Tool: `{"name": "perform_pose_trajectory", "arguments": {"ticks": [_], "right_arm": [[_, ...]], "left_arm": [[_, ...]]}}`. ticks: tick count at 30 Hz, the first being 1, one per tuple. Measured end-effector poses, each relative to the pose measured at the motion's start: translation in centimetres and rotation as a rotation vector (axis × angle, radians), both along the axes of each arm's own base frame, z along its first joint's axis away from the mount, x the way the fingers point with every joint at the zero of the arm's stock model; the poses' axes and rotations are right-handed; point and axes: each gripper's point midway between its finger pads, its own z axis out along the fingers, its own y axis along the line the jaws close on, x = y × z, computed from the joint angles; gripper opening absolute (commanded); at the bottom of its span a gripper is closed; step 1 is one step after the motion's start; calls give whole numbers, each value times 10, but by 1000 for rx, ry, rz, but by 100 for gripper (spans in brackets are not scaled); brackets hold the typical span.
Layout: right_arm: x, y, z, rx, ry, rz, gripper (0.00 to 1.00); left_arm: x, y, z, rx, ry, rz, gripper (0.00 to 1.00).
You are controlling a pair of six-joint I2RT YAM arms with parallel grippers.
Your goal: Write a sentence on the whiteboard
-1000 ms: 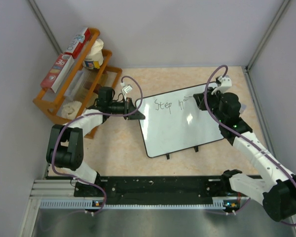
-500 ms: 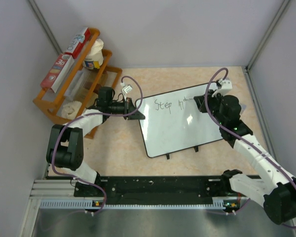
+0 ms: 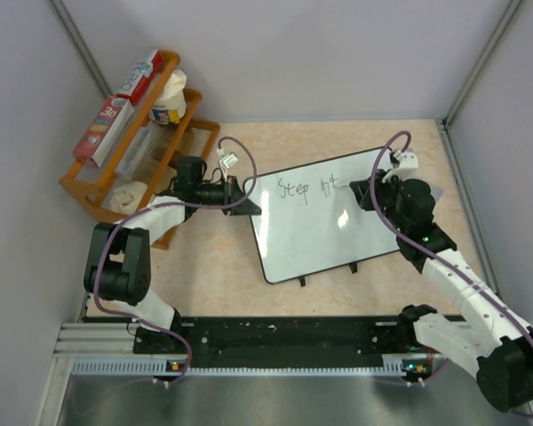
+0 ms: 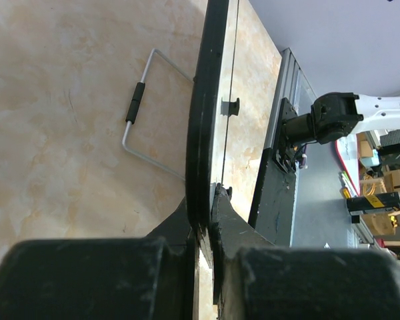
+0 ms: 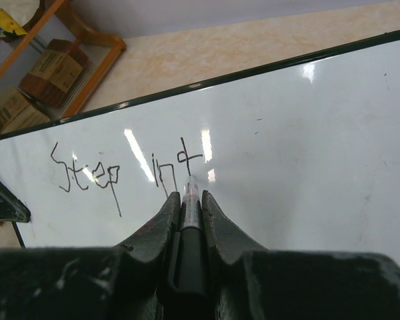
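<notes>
While gripped: one whiteboard (image 3: 311,232), one marker (image 5: 191,203).

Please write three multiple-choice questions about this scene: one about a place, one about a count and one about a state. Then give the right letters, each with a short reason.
1. Where does the left gripper hold the whiteboard?
A) at its left edge
B) at its right edge
C) at its centre

2. How many complete words are written on the whiteboard?
A) one
B) three
C) five

3. What is the state of the right gripper?
A) open, holding nothing
B) shut on a marker, tip on the board
C) shut on a cloth

Answers:
1 A: its jaws clamp the black rim on the board's left side.
2 A: only "Step" is finished, and "int" after it is just begun.
3 B: the marker sits between the jaws and its tip touches the white surface just below "int".
</notes>
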Motion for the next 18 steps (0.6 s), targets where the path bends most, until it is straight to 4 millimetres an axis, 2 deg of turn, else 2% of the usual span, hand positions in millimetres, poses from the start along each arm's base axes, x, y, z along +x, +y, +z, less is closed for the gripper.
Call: {"name": "perform_pose_trajectory", "arguments": {"ticks": [18], "right_arm": [[-3, -10, -4, -11, 13, -46, 0]], "left_arm": [[0, 0, 0, -1, 1, -1, 0]]}}
